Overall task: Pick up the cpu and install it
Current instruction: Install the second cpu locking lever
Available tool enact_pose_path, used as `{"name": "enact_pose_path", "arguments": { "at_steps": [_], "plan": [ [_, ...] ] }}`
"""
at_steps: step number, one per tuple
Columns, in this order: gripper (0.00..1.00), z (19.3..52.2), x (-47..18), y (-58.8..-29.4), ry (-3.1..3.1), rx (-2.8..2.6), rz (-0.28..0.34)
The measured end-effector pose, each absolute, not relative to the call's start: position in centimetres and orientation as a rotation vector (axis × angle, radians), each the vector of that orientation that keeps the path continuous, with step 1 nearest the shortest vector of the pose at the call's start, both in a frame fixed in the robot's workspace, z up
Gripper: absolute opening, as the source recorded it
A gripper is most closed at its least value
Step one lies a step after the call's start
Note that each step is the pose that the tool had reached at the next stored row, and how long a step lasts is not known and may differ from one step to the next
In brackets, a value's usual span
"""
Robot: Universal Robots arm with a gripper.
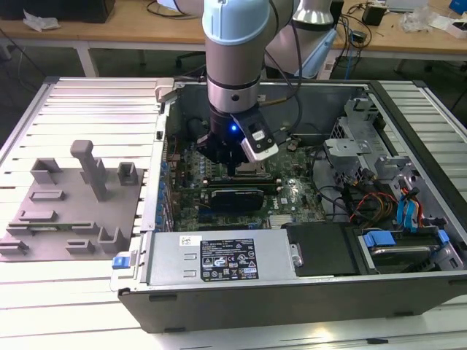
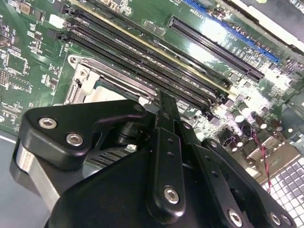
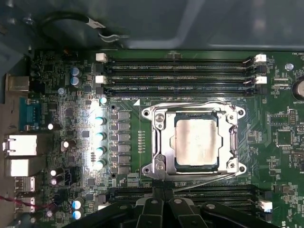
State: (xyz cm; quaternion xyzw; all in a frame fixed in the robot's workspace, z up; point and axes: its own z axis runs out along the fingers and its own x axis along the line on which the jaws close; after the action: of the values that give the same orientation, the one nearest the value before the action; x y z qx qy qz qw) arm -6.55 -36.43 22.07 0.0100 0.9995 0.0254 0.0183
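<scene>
A: What do we lose in the exterior view?

B: The gripper [image 1: 232,169] hangs low inside the open computer case [image 1: 408,292], over the motherboard [image 1: 292,197]. Its black fingers end among dark parts, so we cannot tell their spread there. The arm [image 1: 235,51] is cut off at the upper edge. The socket beneath is hidden by the gripper body.

A: Anything we can count?

B: One arm, one case, and one grey fixture plate [image 1: 69,211] on the table, at nine o'clock from the case.

A: And the second wrist view?

B: The black gripper linkage [image 2: 156,180] covers most of the lower half. Behind it we see part of the metal socket frame [image 2: 90,78]; the rest of the socket is hidden by the linkage. The memory slots [image 2: 156,61] run diagonally past it; we cannot count them surely here.

A: The first wrist view is clearer?

B: Yes. The cpu [image 3: 196,141] lies flat inside the socket frame [image 3: 159,142], its silvery top showing within the square opening. Four memory slots [image 3: 180,73] lie at twelve o'clock from the socket. More slots at six o'clock are partly hidden by the fingers [image 3: 153,209].

A: Are the fingers holding anything?

B: No. The two tips stand nearly together at six o'clock from the socket, narrow, nothing between them.
</scene>
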Motion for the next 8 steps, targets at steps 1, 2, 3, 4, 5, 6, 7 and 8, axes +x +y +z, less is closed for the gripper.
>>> {"name": "enact_pose_path", "arguments": {
  "at_steps": [1, 2, 3, 4, 5, 6, 7, 8],
  "plan": [
    [0.11, 22.04, -6.55, -36.55, 3.104, 0.035, 0.085],
    [0.11, 21.99, -6.55, -36.75, 3.105, 0.042, 0.092],
    [0.11, 21.96, -6.55, -36.86, 3.105, 0.045, 0.095],
    [0.11, 21.94, -6.55, -36.98, 3.105, 0.048, 0.098],
    [0.11, 21.9, -6.55, -37.18, 3.105, 0.053, 0.102],
    [0.11, 21.87, -6.55, -37.31, 3.105, 0.056, 0.105],
    [0.11, 21.86, -6.55, -37.4, 3.105, 0.057, 0.111],
    [0.11, 21.86, -6.55, -37.41, 3.105, 0.057, 0.114]
  ]
}}
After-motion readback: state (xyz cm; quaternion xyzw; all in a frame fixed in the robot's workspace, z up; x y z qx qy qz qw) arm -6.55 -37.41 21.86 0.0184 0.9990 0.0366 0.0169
